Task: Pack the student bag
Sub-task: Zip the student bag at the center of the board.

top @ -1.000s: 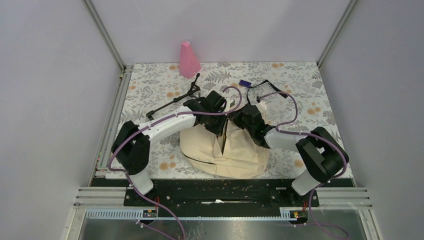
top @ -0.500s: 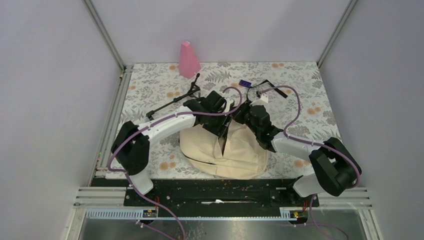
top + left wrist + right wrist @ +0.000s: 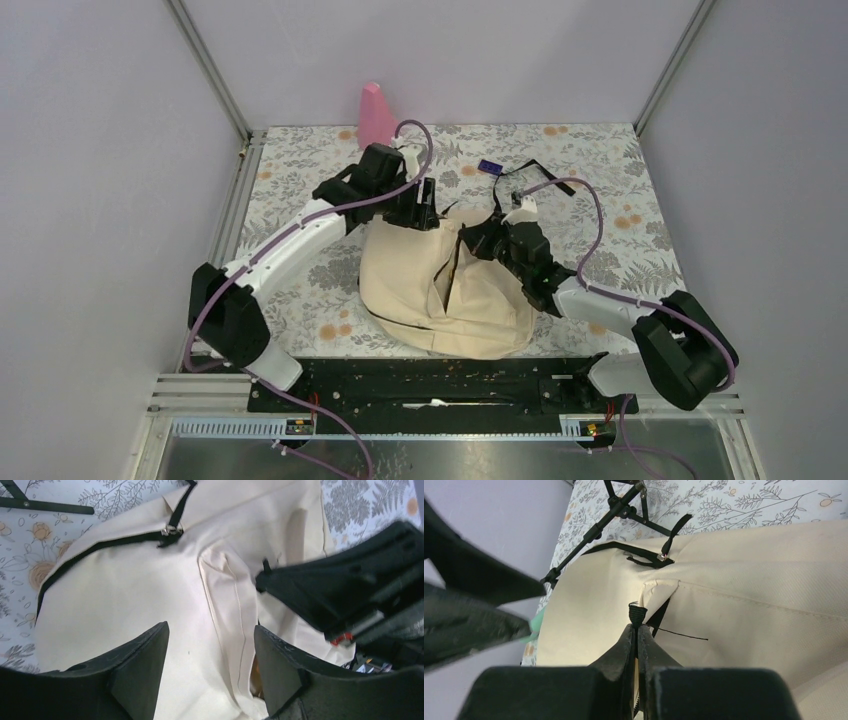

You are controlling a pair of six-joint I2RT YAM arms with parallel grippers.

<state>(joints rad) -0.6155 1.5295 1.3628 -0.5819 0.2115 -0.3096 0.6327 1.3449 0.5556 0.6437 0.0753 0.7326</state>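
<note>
In the overhead view the student bag [image 3: 470, 300] lies in the middle of the flower-patterned table [image 3: 290, 170], just ahead of the arm bases, with a dark slit running down its top. The left gripper [image 3: 425, 205] hangs at the bag's far left edge, and the right gripper [image 3: 470, 240] sits on the bag's far side beside that slit. From this height I cannot tell how either set of jaws stands. A pink cone [image 3: 375, 118] stands at the back of the table, and a small blue object [image 3: 489, 166] lies near a loose black strap [image 3: 535, 172]. In the left wrist view the left gripper [image 3: 210, 630] has its jaws spread wide with nothing between them, only the cream cloth of the student bag [image 3: 125, 595] below. A black zipper line [image 3: 100, 542] crosses the bag's upper part, and the right arm's dark body [image 3: 350, 590] reaches in from the right. In the right wrist view the right gripper [image 3: 636, 630] has its jaws pressed together on a black zipper pull [image 3: 637, 614] at a seam of the student bag [image 3: 749, 580]. A black stand [image 3: 609, 515] lies on the table beyond the bag.
</note>
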